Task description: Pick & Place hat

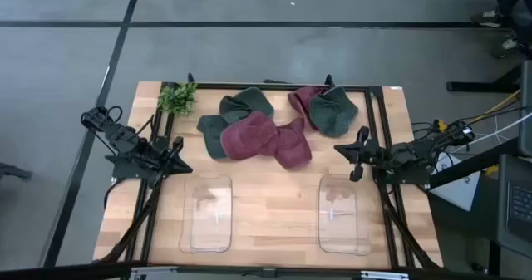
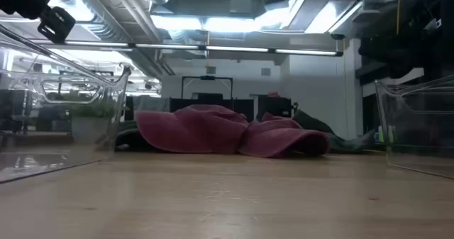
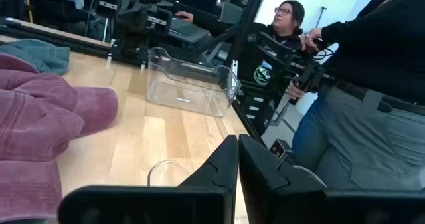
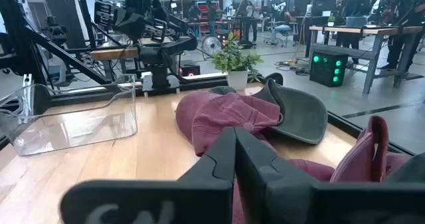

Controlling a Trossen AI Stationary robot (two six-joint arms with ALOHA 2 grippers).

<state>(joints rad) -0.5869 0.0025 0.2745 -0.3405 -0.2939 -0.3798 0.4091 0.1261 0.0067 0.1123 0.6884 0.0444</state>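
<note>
Several hats lie in a loose pile on the far half of the wooden table. Two maroon hats (image 1: 266, 140) lie in the middle, one of them close to my right gripper in its wrist view (image 4: 219, 117). Dark green hats (image 1: 241, 110) lie around them, and a green one (image 1: 332, 110) overlaps a maroon one at the far right. My left gripper (image 1: 184, 167) hovers shut at the table's left edge, its fingers (image 3: 238, 151) together with nothing between them. My right gripper (image 1: 339, 150) hovers shut at the right edge (image 4: 234, 144), pointing at the pile.
Two clear plastic bins stand on the near half of the table, one left (image 1: 206, 213) and one right (image 1: 343, 213). A small green plant (image 1: 177, 97) stands at the far left corner. Black frame rails (image 1: 378, 122) run along the table's sides. People (image 3: 372, 84) stand beyond the right edge.
</note>
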